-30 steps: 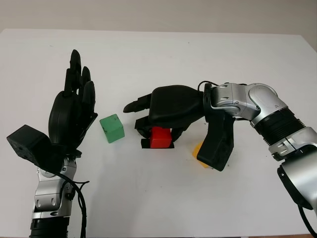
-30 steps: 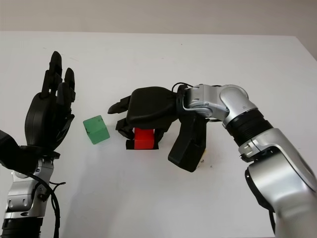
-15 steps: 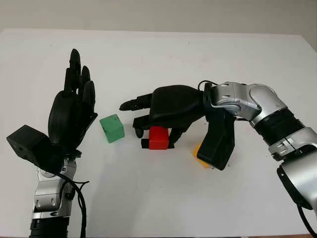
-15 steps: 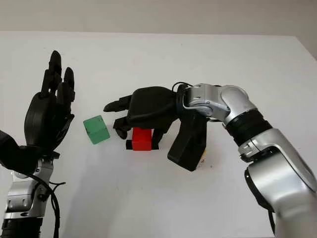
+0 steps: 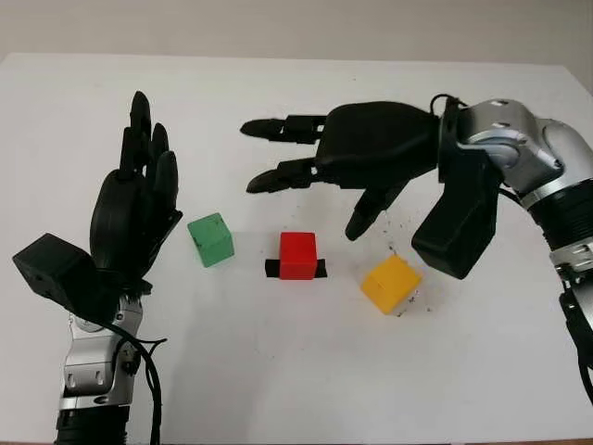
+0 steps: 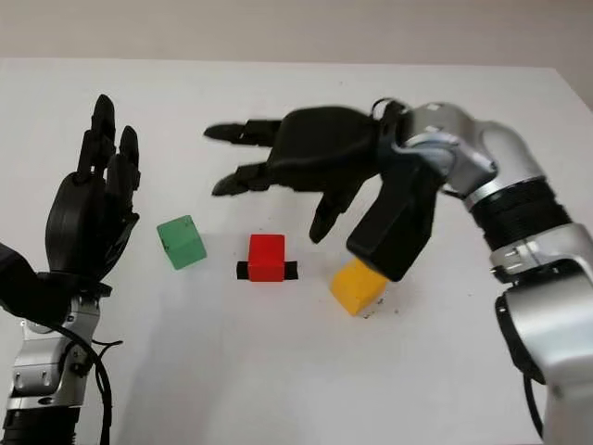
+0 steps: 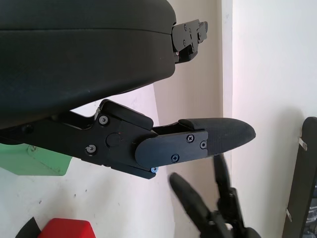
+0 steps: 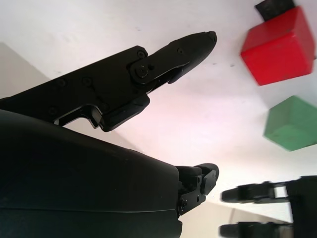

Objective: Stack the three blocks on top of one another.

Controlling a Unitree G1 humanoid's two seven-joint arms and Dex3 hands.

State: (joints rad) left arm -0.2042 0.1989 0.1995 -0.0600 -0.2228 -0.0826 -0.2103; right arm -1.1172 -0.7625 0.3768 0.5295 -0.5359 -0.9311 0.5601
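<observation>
Lifted clear of the red block [image 5: 297,254] it was crouched over a second ago, the right hand [image 5: 371,153] now hangs above the bench [image 5: 278,371], holding nothing, its fingers [image 5: 278,127] open. From the head views, red sits on a black marker [image 5: 271,269], probably the stack's base, between the green block [image 5: 210,239] and yellow block [image 5: 390,283]. The left hand [image 5: 134,209] stands raised beside green, open. The right wrist view looks down on red and green.
</observation>
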